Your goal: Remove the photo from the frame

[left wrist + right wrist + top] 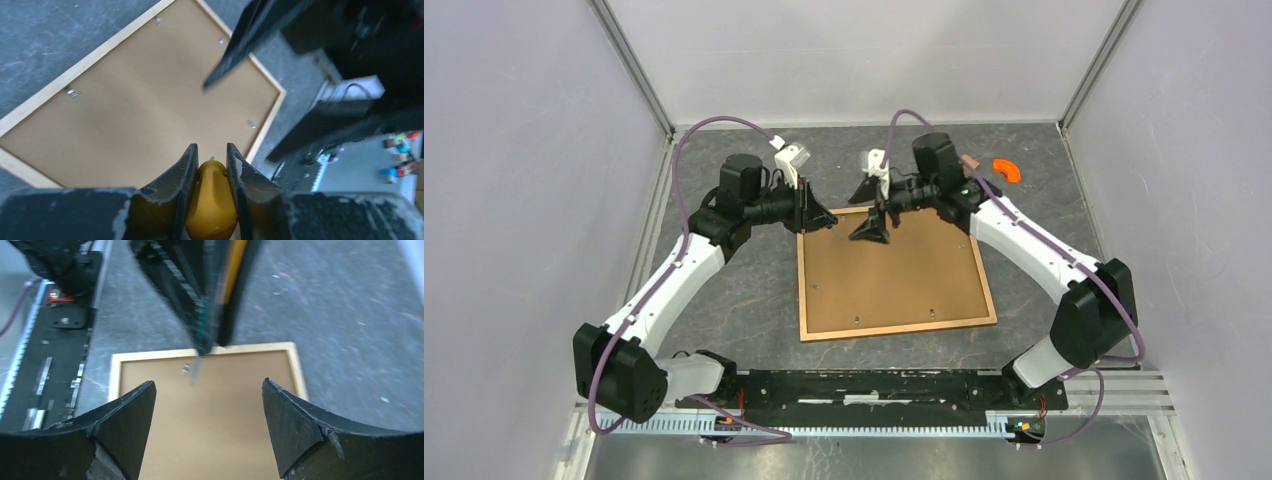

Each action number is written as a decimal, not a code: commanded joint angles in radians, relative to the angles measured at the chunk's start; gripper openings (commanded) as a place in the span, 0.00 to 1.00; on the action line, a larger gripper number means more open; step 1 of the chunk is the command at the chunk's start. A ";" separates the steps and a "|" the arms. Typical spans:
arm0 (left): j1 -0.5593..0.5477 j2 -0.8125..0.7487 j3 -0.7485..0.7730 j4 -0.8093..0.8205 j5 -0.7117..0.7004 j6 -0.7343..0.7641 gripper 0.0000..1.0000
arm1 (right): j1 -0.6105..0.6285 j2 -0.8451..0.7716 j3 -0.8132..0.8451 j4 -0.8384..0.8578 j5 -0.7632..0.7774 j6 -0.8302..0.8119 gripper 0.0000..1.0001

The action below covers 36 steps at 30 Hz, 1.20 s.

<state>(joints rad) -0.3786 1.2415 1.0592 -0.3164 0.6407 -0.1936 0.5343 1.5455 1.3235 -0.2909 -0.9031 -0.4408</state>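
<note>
1. The setup is a grey speckled surface [724, 290] boxed in by plain white walls [854, 50], with the two arms reaching in from the near edge.
2. The frame [899, 329] lies flat in the middle of the surface, face down. All you get is its thin orange-brown border around a plain brown backing board [889, 280]. No print is visible from any camera.
3. A few small metal tabs [71, 92] sit along the inside of the border, on the board.
4. The left fingers [182, 172] are over the frame's far-left corner. They're pinching a yellow rounded piece [211, 200], which is wedged tight between them.
5. In the right wrist view, the left arm's end hangs down opposite. A thin grey tip comes out the bottom of it, right by one of the tabs near the frame's far edge. I can't tell if the tip is actually touching the board or the tab.
6. The right fingers [132, 410] are spread wide with nothing between them. They hover above the far part of the board, just to the right of the left arm's end, and the two are close but apart.
7. A small orange piece [1007, 170] lies on the surface in the far right corner, well away from the frame.
</note>
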 commanded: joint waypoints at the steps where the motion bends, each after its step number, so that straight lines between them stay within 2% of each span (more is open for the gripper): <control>1: 0.037 -0.043 0.005 0.147 0.148 -0.231 0.03 | 0.088 0.003 -0.027 0.018 -0.010 0.059 0.83; 4: 0.066 -0.058 -0.020 0.216 0.183 -0.313 0.03 | 0.120 0.017 -0.030 0.000 -0.004 0.047 0.76; 10: 0.073 -0.080 -0.053 0.276 0.206 -0.376 0.05 | 0.142 0.024 -0.047 0.050 -0.003 0.097 0.39; 12: 0.074 -0.089 -0.076 0.306 0.224 -0.391 0.05 | 0.141 0.028 -0.039 0.064 0.006 0.120 0.30; 15: 0.073 -0.102 -0.094 0.308 0.229 -0.390 0.07 | 0.142 0.031 -0.031 0.074 0.009 0.141 0.05; 16: 0.074 -0.104 -0.094 0.293 0.229 -0.375 0.10 | 0.142 0.032 -0.030 0.075 0.021 0.143 0.00; 18: 0.073 -0.110 -0.076 0.229 0.223 -0.318 0.22 | 0.143 0.032 -0.023 0.045 0.033 0.121 0.00; 20: 0.073 -0.106 -0.042 0.114 0.220 -0.236 0.42 | 0.141 0.025 -0.027 0.021 0.028 0.089 0.00; 22: 0.074 -0.095 -0.001 -0.003 0.232 -0.138 0.51 | 0.142 0.018 -0.031 -0.010 0.029 0.049 0.00; 27: 0.073 -0.054 0.059 -0.215 0.270 0.021 0.57 | 0.141 0.024 -0.002 -0.143 0.030 -0.080 0.00; 36: 0.064 -0.035 0.045 -0.241 0.307 0.022 0.57 | 0.148 0.018 -0.001 -0.207 0.038 -0.140 0.00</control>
<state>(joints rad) -0.3099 1.1980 1.0866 -0.5297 0.8986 -0.2386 0.6743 1.5742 1.2854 -0.4683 -0.8604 -0.5339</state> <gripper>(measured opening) 0.579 0.022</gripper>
